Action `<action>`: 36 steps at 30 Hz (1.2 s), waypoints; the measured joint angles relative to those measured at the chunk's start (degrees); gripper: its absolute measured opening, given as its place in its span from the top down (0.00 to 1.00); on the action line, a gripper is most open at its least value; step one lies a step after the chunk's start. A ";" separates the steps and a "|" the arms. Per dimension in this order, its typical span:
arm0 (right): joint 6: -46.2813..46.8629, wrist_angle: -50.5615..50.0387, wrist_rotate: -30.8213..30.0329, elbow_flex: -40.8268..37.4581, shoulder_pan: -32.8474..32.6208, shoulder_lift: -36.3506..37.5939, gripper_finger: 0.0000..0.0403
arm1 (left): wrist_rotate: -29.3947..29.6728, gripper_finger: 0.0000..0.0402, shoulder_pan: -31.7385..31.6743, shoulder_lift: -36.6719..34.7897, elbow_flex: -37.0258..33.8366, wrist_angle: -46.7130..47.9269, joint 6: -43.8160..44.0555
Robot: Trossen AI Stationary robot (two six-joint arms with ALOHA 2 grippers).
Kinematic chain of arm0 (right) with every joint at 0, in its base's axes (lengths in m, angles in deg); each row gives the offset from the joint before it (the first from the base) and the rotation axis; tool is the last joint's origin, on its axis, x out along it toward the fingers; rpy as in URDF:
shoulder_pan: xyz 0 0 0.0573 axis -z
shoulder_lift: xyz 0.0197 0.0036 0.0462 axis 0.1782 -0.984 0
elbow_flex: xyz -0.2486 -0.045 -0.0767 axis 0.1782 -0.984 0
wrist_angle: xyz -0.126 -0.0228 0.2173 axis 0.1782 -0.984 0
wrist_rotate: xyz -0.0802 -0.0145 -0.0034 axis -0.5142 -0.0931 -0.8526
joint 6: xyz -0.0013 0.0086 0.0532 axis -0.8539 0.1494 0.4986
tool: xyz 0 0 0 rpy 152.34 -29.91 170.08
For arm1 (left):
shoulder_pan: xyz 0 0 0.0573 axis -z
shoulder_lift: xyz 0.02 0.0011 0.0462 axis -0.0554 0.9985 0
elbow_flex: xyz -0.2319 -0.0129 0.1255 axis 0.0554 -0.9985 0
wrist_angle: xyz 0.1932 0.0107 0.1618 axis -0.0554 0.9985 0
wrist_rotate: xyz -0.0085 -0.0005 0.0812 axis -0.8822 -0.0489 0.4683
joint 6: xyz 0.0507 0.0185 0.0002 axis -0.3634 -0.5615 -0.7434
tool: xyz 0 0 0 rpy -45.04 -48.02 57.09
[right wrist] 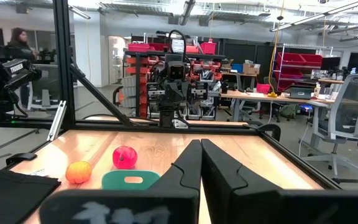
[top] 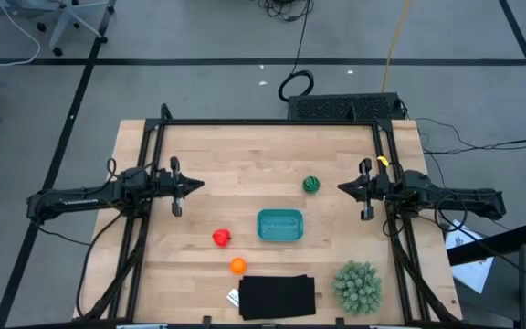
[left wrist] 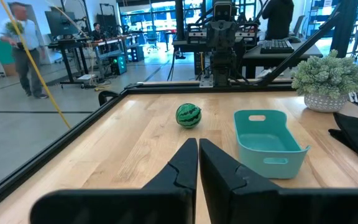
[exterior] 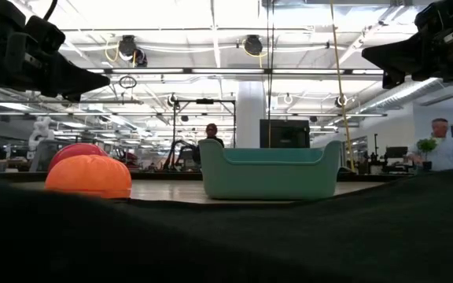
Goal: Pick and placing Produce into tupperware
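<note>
The teal tupperware stands empty in the middle of the wooden table, seen also in the left wrist view. Around it lies the produce: a dark green round one beyond it, a red one to its left, an orange round one nearer the front edge. My left gripper hovers shut at the table's left side, pointing level toward the middle. My right gripper hovers shut at the right side, facing it. Neither holds anything.
A black flat rectangle lies at the front edge, with a pale-green spiky plant ball to its right. A black frame borders the table. People stand in the room beyond.
</note>
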 joint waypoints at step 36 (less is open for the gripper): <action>0.01 0.20 0.00 0.00 -0.01 0.01 1.00 | -0.02 0.95 0.02 0.00 -0.02 -0.26 6.29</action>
